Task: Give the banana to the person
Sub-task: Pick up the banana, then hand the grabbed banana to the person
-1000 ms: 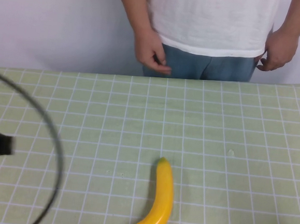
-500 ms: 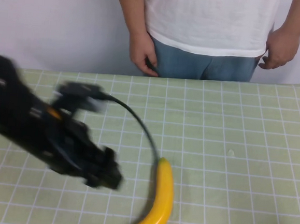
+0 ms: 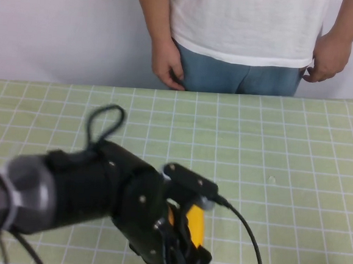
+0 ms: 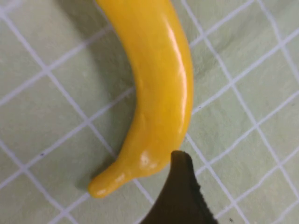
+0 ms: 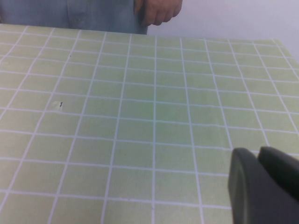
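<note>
The banana (image 4: 159, 88) is bright yellow and glossy and lies on the green checked table near its front edge. In the high view only part of the banana (image 3: 195, 224) shows under my left arm. My left gripper (image 3: 182, 258) hangs right over it and is open. One dark finger (image 4: 183, 191) stands beside the banana's stem end, and the other is out of view. The person (image 3: 246, 21), in a white T-shirt and blue jeans, stands behind the far edge with hands down. My right gripper (image 5: 259, 161) is shut and empty, low over the table and out of the high view.
The green grid mat (image 3: 283, 177) covers the whole table. A black cable (image 3: 107, 121) loops up from my left arm and another trails to the front right. The person's hand (image 5: 156, 9) hangs just past the far edge.
My left arm has swept in from the left and come down over the banana, now covering most of it. The banana has not moved. The person's hand has dropped to the side.
</note>
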Motion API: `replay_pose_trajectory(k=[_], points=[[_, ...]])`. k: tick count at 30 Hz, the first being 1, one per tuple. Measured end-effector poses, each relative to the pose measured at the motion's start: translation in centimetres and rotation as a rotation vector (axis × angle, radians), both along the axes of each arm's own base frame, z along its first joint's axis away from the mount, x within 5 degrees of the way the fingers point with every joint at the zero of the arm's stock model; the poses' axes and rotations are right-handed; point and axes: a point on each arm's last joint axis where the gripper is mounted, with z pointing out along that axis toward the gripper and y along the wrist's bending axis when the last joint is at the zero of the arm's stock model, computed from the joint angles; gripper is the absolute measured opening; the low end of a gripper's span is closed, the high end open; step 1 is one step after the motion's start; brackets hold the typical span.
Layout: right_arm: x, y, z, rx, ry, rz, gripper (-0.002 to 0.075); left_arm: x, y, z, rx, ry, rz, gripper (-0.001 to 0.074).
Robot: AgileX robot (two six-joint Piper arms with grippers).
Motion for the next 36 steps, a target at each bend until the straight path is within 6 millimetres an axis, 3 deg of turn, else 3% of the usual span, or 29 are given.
replay_pose_trajectory(k=[11, 15, 18, 23, 30, 36], points=[[0.0, 0.0, 0.0, 0.000, 0.000, 0.000, -0.0007, 1.1, -1.3, -6.6, 0.124, 0.031, -0.020, 0.0457], [0.0, 0.0, 0.0, 0.000, 0.000, 0.000, -0.0007, 1.2, -1.4, -7.4, 0.147, 0.047, -0.020, 0.0257], [0.0, 0.0, 0.0, 0.000, 0.000, 0.000, -0.0007, 1.2, -1.3, -7.1, 0.147, 0.032, -0.030, 0.0270], [0.0, 0.0, 0.0, 0.000, 0.000, 0.000, -0.0007, 1.3, -1.0, -4.3, 0.103, -0.041, -0.045, 0.0270], [0.0, 0.0, 0.0, 0.000, 0.000, 0.000, -0.0008, 1.2, 1.0, 2.9, 0.019, -0.284, -0.036, 0.0270], [0.0, 0.0, 0.0, 0.000, 0.000, 0.000, -0.0008, 0.9, 3.3, 9.0, 0.041, -0.545, -0.162, 0.0270]])
